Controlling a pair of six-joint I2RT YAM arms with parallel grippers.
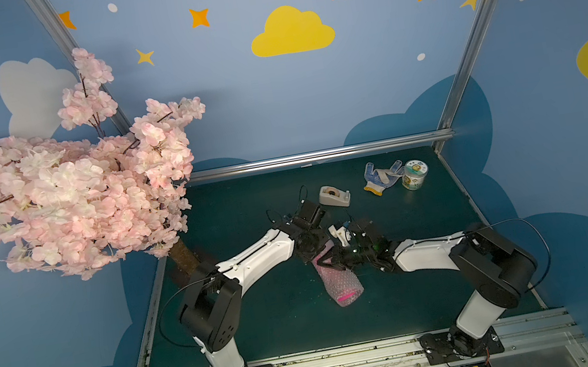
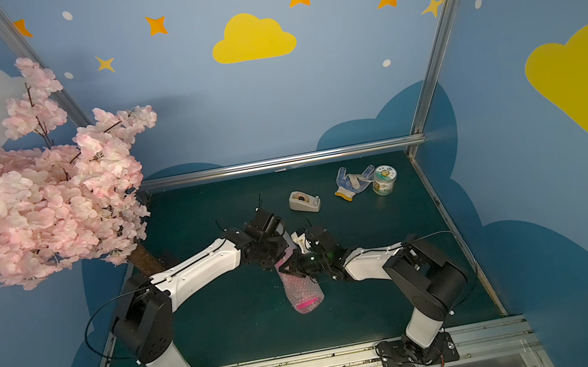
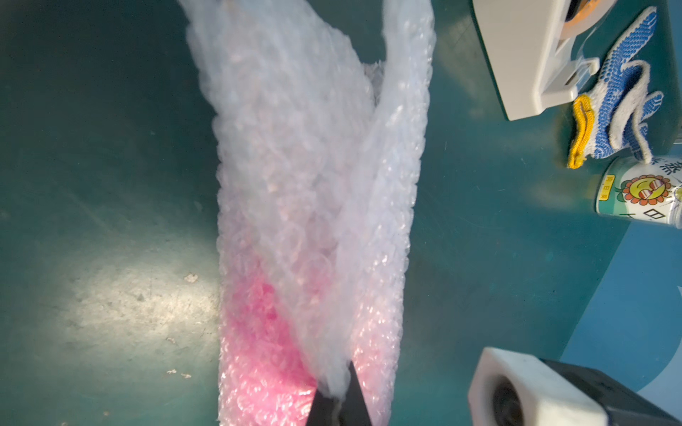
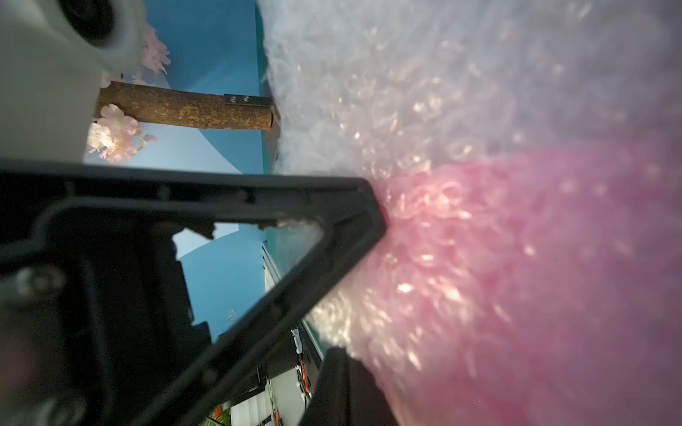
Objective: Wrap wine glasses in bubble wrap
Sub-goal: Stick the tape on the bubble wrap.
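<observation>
Green counter [image 1: 269, 331], both arms reaching in to the middle. The bubble wrap [image 1: 336, 281] is rolled into a tube around the hot-pink goblet [image 1: 347, 297]. The tube lies slantwise at mid-counter, its open end towards the robot's bases, with pink rim showing there in both top views [image 2: 307, 304]. Its far end runs under the two wrists and is hidden.

Left claw [image 3: 337, 400]: clenched, with the dark tips pinching a raised fold of the wrap [image 3: 313, 184]. Pink shows through the bubbles on either side of the pinch [image 3: 254, 332]. Beyond that the sheet turns milky and loose, ending in a split flap.

Right claw [image 4: 360, 287]: closed on the wrapped bundle from the side. One black finger presses into the wrap [image 4: 406, 92] where the pink begins [image 4: 516, 258], and the other finger is against it further along. Much of this view is blurred.

From above, the claws [image 1: 317, 256] [image 1: 333, 263] sit almost touching each other at the upper part of the tube. I cannot tell whether that end is lifted off the counter.

At the back right, well apart from the tube:
- beige tape dispenser [image 1: 334, 196]
- blue-dotted work glove [image 1: 381, 177] with a yellow cuff
- green-and-white printed can [image 1: 414, 174], upright, just beside the glove

An artificial cherry-blossom tree [image 1: 71, 183] stands at the back left corner.
</observation>
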